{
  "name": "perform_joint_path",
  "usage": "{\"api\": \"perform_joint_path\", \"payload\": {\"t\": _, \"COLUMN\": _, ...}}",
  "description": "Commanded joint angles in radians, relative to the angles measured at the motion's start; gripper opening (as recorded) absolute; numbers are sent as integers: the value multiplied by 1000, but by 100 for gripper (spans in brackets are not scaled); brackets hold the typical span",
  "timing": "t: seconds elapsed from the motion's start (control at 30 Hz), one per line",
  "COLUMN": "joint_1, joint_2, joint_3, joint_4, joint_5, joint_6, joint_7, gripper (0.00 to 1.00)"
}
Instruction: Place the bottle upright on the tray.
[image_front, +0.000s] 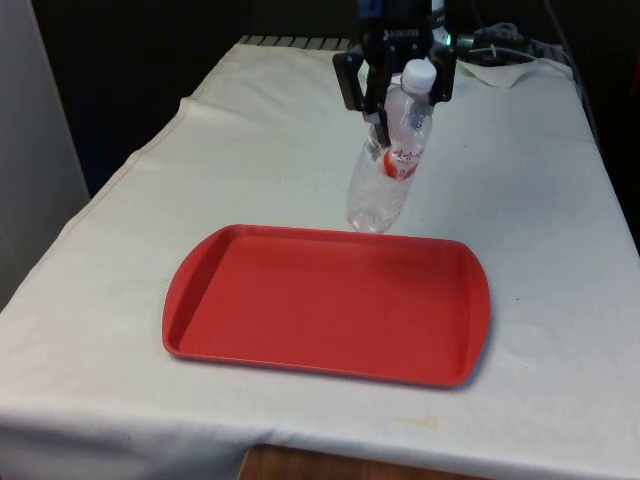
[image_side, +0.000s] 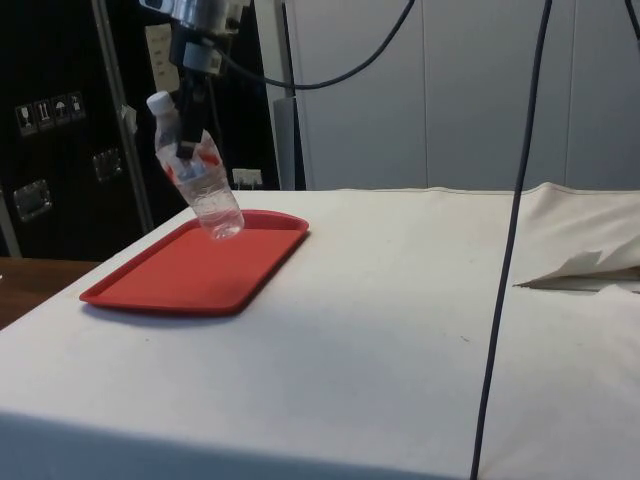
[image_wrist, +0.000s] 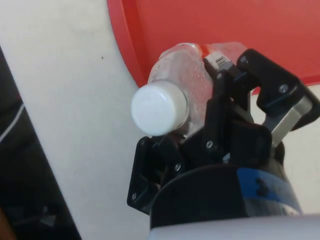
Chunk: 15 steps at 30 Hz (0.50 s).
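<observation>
A clear plastic bottle (image_front: 385, 170) with a white cap and a red-and-white label hangs in the air, tilted, its cap uppermost. My gripper (image_front: 392, 110) is shut on its upper part, just below the cap. The bottle's base hovers at the far edge of a red tray (image_front: 320, 300) that lies flat on the white cloth. In the side view the bottle (image_side: 197, 172) leans with its base over the tray's (image_side: 190, 275) far end, clear of its surface. In the wrist view the white cap (image_wrist: 159, 108) shows beside a black finger (image_wrist: 227, 107), with the tray (image_wrist: 210, 20) beyond.
White cloth covers the table (image_front: 540, 200) around the tray. A crumpled fold of cloth or paper (image_side: 580, 270) lies on the table towards the robot's end. A black cable (image_side: 510, 240) hangs down across the side view.
</observation>
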Motion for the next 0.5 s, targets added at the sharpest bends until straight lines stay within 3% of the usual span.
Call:
{"api": "perform_joint_path", "payload": {"t": 0.0, "joint_1": -9, "joint_2": 4, "joint_3": 10, "joint_4": 5, "joint_5": 31, "joint_6": 14, "joint_7": -25, "gripper": 34}}
{"api": "perform_joint_path", "payload": {"t": 0.07, "joint_1": -9, "joint_2": 7, "joint_3": 7, "joint_4": 9, "joint_5": 60, "joint_6": 24, "joint_7": -45, "gripper": 34}}
{"api": "perform_joint_path", "payload": {"t": 0.1, "joint_1": -1, "joint_2": 5, "joint_3": -4, "joint_4": 5, "joint_5": 41, "joint_6": 14, "joint_7": -30, "gripper": 34}}
{"api": "perform_joint_path", "payload": {"t": 0.13, "joint_1": -10, "joint_2": 8, "joint_3": 6, "joint_4": 10, "joint_5": 69, "joint_6": 27, "joint_7": -52, "gripper": 34}}
{"api": "perform_joint_path", "payload": {"t": 0.33, "joint_1": -10, "joint_2": 12, "joint_3": 2, "joint_4": 14, "joint_5": 136, "joint_6": 52, "joint_7": -98, "gripper": 34}}
{"api": "perform_joint_path", "payload": {"t": 0.37, "joint_1": -1, "joint_2": 11, "joint_3": -10, "joint_4": 9, "joint_5": 117, "joint_6": 42, "joint_7": -83, "gripper": 34}}
{"api": "perform_joint_path", "payload": {"t": 0.4, "joint_1": -10, "joint_2": 13, "joint_3": 2, "joint_4": 14, "joint_5": 147, "joint_6": 56, "joint_7": -106, "gripper": 34}}
{"api": "perform_joint_path", "payload": {"t": 0.47, "joint_1": -11, "joint_2": 14, "joint_3": 1, "joint_4": 15, "joint_5": 167, "joint_6": 63, "joint_7": -120, "gripper": 34}}
